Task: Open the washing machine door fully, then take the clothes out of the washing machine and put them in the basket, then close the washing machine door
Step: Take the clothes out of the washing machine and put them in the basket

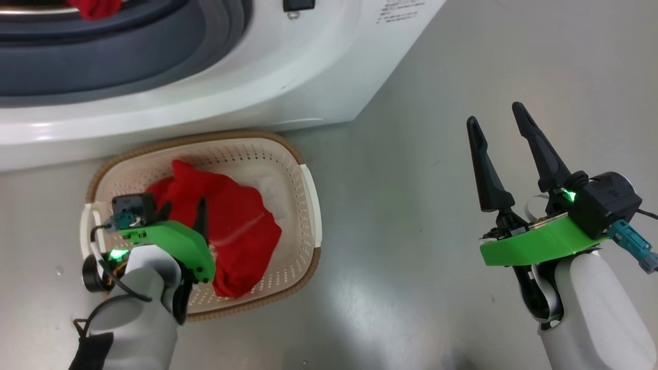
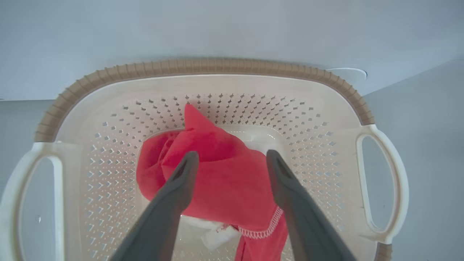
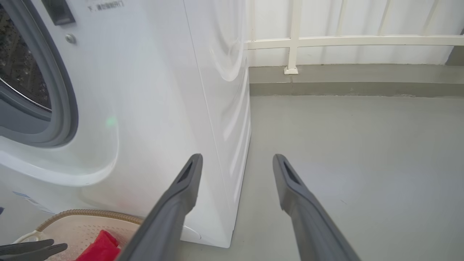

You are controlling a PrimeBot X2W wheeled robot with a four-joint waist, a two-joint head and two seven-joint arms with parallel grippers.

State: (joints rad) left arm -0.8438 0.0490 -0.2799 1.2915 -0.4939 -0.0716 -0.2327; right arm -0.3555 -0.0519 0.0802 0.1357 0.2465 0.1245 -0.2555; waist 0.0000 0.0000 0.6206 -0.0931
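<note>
Head view: one basket (image 1: pixel 310 205) stands against the washing machine (image 1: pixel 308 67) and holds one red garment (image 1: pixel 231 226). A second red piece (image 1: pixel 95 7) lies in the drum opening. The left gripper (image 1: pixel 184 210) hangs over the basket and the right gripper (image 1: pixel 506 139) over the floor (image 1: pixel 411 231), both spread wide and empty.

Left wrist view: the garment's pale stitched hem (image 2: pixel 262 229) and two basket handles (image 2: pixel 384 181).

Right wrist view: the steel drum (image 3: pixel 21 72) and a white railing (image 3: pixel 344 40).

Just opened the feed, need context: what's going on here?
The robot is unloading the washing machine into the basket in front of it. Its left end effector hovers open over a red garment lying in the basket. The right end effector is open and empty above the floor beside the machine. More red fabric sits in the machine, not yet taken out.
</note>
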